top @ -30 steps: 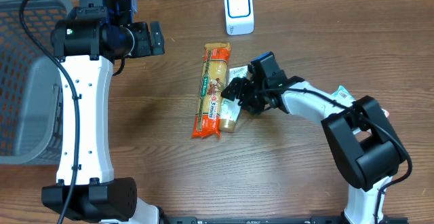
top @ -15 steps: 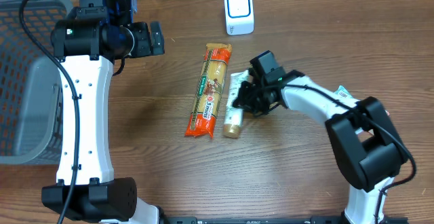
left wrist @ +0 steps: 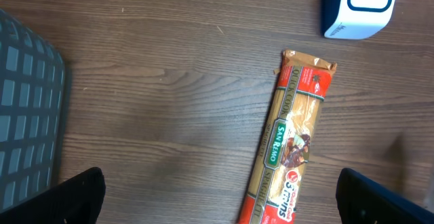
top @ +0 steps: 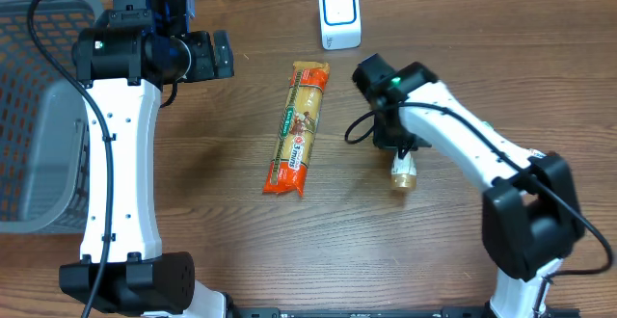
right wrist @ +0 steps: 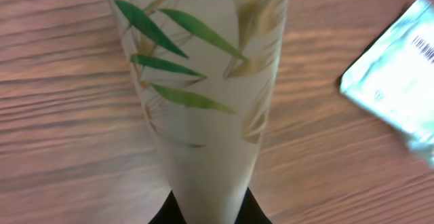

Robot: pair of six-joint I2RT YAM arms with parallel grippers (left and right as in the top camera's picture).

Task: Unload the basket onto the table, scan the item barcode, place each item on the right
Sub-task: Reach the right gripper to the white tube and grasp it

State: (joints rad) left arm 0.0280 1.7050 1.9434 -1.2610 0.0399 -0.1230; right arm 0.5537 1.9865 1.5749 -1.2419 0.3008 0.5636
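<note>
My right gripper (top: 393, 146) is shut on a white tube (top: 403, 172) printed with green leaves, its tan cap pointing toward the table's front. The right wrist view shows the tube (right wrist: 203, 81) filling the frame, pinched around its middle between the dark fingers (right wrist: 254, 214). No barcode shows on the side of the tube that faces the camera. The white scanner with a blue ring (top: 339, 16) stands at the back, up and left of the tube. My left gripper (top: 217, 55) hangs open and empty, high over the left of the table.
A spaghetti packet (top: 299, 130) lies left of the tube, also seen below the left gripper (left wrist: 220, 200) as a long packet (left wrist: 291, 142). A grey mesh basket (top: 39, 116) is at the far left. A white packet with a barcode (right wrist: 400, 81) lies right of the tube.
The right gripper shut on the tube, lifted it from beside the spaghetti packet and carried it right. The spaghetti packet's near end shifted slightly left. The left arm stayed still.
</note>
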